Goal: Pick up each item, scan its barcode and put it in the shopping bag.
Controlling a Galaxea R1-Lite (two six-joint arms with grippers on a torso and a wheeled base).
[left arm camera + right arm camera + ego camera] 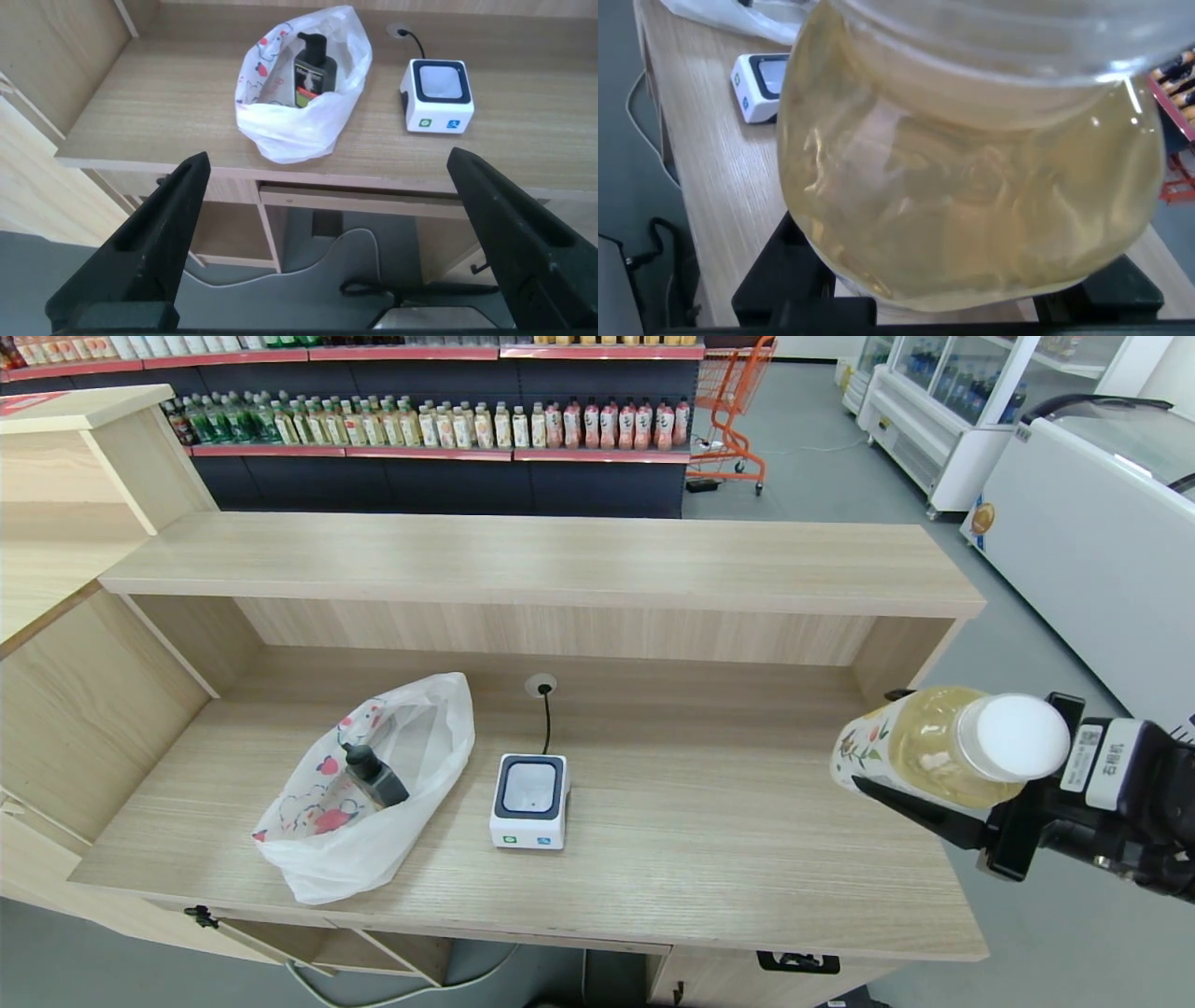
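A clear bottle (934, 747) of pale yellow drink, with a flowered label and a white cap (1018, 735), is held roughly upright in my right gripper (898, 754), which is shut on it above the counter's right end. In the right wrist view the bottle (971, 159) sits close up between black fingers (780, 280). A white scanner (528, 800) stands mid-counter. Left of it lies the white shopping bag (322, 859) with a dark pump bottle (375, 777) inside. My left gripper (329, 177) hangs open before the counter's front edge, holding nothing.
A raised wooden ledge (541, 560) runs along the back of the counter (728, 840). The scanner's black cable (545, 719) goes into a hole behind it. A wooden side wall (84, 709) closes the left. A white freezer chest (1092, 523) stands to the right.
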